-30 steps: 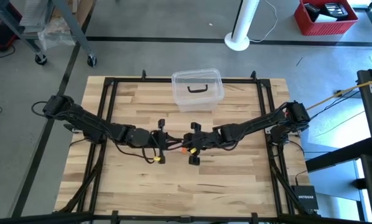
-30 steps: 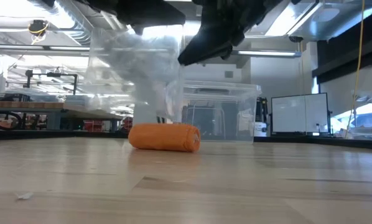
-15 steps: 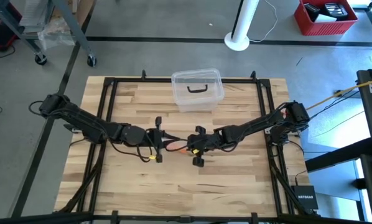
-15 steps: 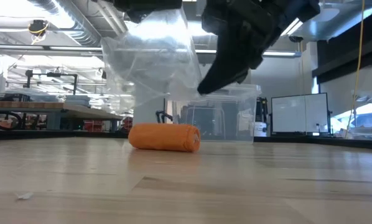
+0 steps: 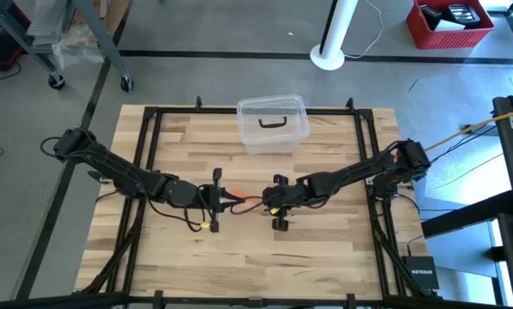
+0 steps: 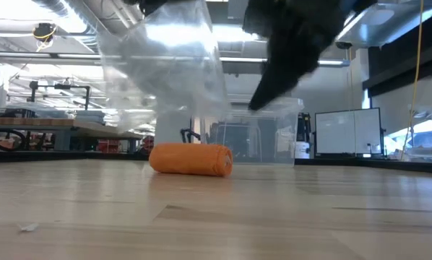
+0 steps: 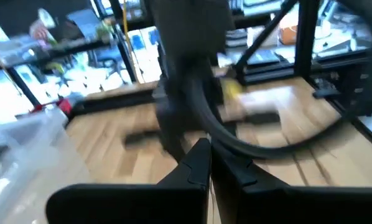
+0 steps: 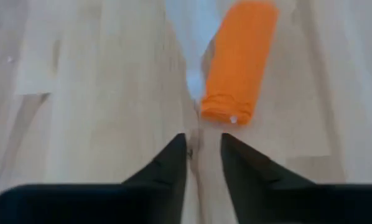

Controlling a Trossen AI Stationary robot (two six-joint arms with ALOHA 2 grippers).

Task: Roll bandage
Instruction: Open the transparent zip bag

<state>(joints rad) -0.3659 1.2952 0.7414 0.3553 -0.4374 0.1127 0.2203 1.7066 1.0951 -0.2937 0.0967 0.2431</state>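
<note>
The right end effector has parted slightly and backed off the small orange rolled fabric bandage lying free mid-bench, seemingly finished, while the clenched left end effector lifts the clear plastic wrapper.

Orange bandage fully rolled into short cylinder, lying on its side mid-table.

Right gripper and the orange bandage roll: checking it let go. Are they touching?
Apart. The right wrist view shows the right gripper open, with bare wood between it and the bandage.
</note>
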